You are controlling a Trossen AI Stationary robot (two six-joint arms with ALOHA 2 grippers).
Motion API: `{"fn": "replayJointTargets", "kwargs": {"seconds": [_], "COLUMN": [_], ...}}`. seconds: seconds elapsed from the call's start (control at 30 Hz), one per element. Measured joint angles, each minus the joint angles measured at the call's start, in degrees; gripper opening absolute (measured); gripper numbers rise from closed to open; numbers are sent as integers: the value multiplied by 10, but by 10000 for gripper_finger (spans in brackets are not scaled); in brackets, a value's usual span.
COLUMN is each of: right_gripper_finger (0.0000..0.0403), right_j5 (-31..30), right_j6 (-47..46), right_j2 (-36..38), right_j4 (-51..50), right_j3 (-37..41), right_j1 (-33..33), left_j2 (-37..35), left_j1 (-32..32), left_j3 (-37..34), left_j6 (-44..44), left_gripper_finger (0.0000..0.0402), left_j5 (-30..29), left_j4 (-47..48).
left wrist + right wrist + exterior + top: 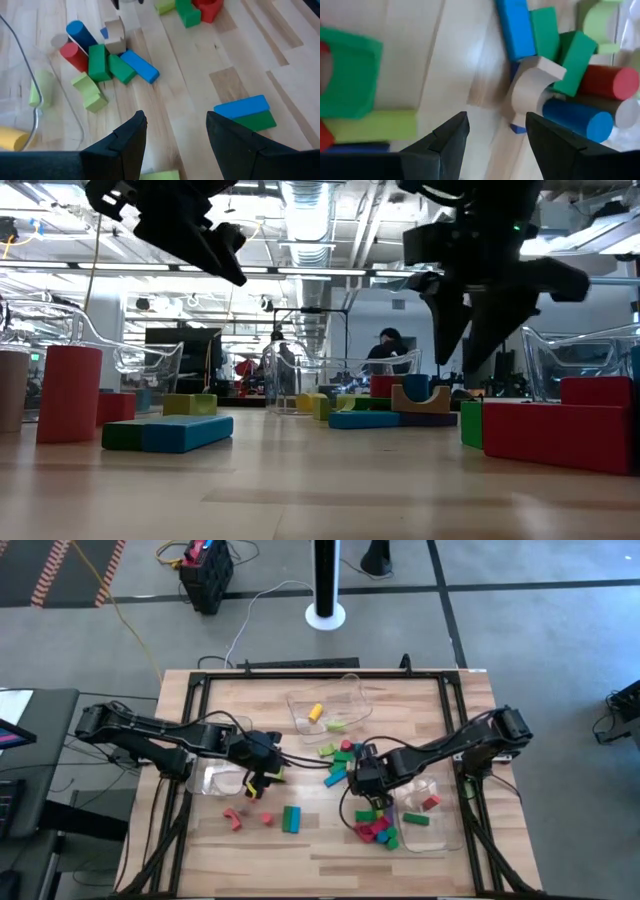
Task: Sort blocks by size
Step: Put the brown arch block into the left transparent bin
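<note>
Right claw: my right gripper [496,145] hangs above the middle of the table with its jaws apart and nothing between them; I judge I have it lined up over the central cluster to choose a piece.
Under the right claw: a pale wooden arch [532,87] lies on its side just ahead of the fingers, touching a blue bar [516,27] and a blue cylinder [577,118]; a red cylinder [610,82] lies beside them.
Left claw: my left gripper [176,142] also stands open and empty, over bare boards left of centre.
Near the left claw: a blue bar touching a green bar [245,112] lies off to one side.
Blocks: the blocks [345,762] are scattered mid-table, with a second heap [375,828] by the right-hand bin and a few strays at front left.
Bins: three clear plastic bins [330,705], two of them holding a few pieces; I read that as sorting partly done.
Shapes and surfaces: painted, smooth, hard-edged bars, rounds and arches; the cylinders look likely to roll.
Table: pale wood planks [260,850], matt.
</note>
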State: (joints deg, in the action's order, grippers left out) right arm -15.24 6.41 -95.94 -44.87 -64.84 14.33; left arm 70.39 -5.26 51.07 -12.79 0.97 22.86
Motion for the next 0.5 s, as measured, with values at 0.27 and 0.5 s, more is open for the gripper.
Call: {"fn": "replayJointTargets", "kwargs": {"seconds": [0.27,0.5], "right_gripper_finger": [233,233], "right_j5": [-16,-16], "right_j6": [66,113], "right_j2": [0,-7], "right_j4": [18,28], "right_j3": [6,5], "right_j1": [-2,-25], "left_j2": [0,0], "left_j1": [0,0], "left_j3": [0,0], "left_j6": [-3,-2], "left_gripper_finger": [199,199], "left_j5": [0,0], "left_j4": [-6,-8]}}
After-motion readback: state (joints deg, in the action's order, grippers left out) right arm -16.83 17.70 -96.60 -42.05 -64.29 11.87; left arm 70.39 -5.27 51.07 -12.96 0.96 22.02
